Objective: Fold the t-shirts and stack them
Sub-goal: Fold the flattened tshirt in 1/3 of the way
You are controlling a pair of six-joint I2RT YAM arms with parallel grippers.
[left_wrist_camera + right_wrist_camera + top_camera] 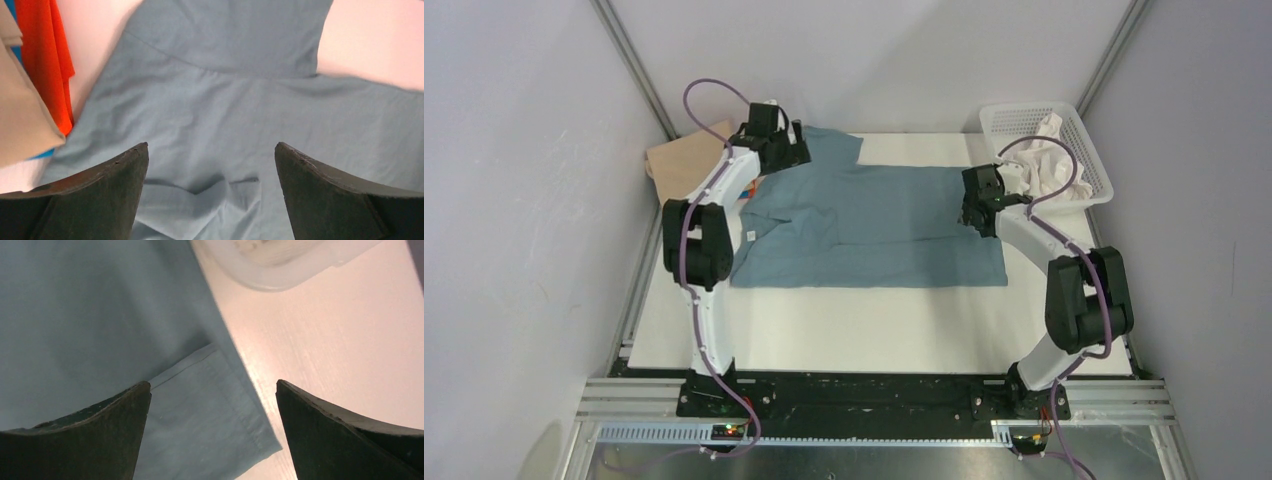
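Tabletop (874,320), one slate t-shirt (874,225), one basket (1009,122)

The left arm (711,325) and right arm (1029,232) share smooth white link shells and bulky black joint housings. A purple cable (686,250) runs along each. Black base plates (714,400) sit beneath. The fingers (95,195) are dark, wedge-shaped, with scuffed edges.

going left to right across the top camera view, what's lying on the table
tan t-shirt → slate blue-grey t-shirt → white mesh basket
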